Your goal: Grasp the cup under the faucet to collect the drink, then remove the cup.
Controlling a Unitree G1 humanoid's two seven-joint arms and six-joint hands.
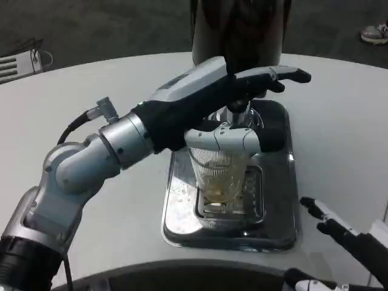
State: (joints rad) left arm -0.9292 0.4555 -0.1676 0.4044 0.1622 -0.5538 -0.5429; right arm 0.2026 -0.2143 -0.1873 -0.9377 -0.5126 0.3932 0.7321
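A clear ribbed cup (219,177) with a little amber drink at its bottom stands over the drain grate of the steel drip tray (182,209), under the faucet (237,112) of the dark dispenser (239,27). My left hand (233,112) is open above the cup, with black fingers stretched out toward the dispenser. My right hand (339,233) hovers low at the right, clear of the tray, fingers spread and holding nothing.
The white round table (91,79) spreads around the tray. A metal rack (18,63) stands off the table at the far left. A shoe (376,33) shows on the floor at the top right.
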